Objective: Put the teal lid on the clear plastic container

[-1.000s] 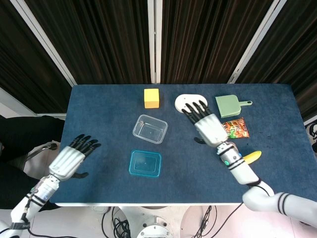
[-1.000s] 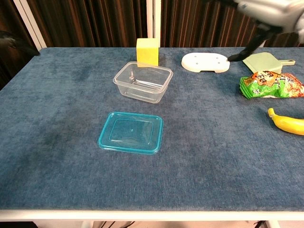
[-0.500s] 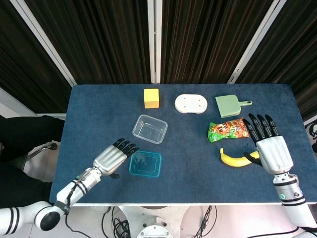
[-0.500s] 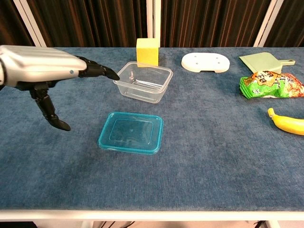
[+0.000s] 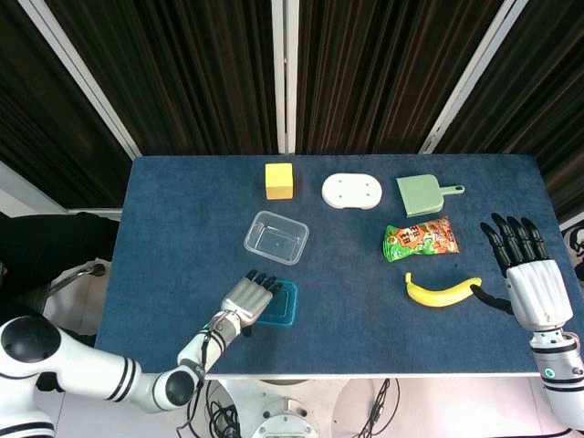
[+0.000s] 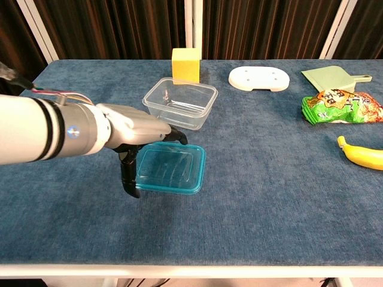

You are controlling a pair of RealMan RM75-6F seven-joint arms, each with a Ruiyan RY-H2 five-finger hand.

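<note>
Teal lid (image 6: 170, 168): flat on the blue table (image 6: 269, 197), near edge, just at 6 o'clock of the container.
Clear plastic container (image 6: 181, 103): open and upright, apart from the lid.
Left hand (image 6: 134, 136): over the lid's left end, fingers (image 5: 265, 283) stretched across it, thumb hanging off the left edge; holding nothing.
Right hand (image 5: 527, 274): far right, fingers spread wide, nothing in it, at 3 o'clock of the banana (image 5: 443, 292).
Snack packet (image 5: 421, 239): 12 o'clock of the banana.

Silver left hand (image 6: 134, 133), black fingers (image 5: 265, 280); white arms, black bands
</note>
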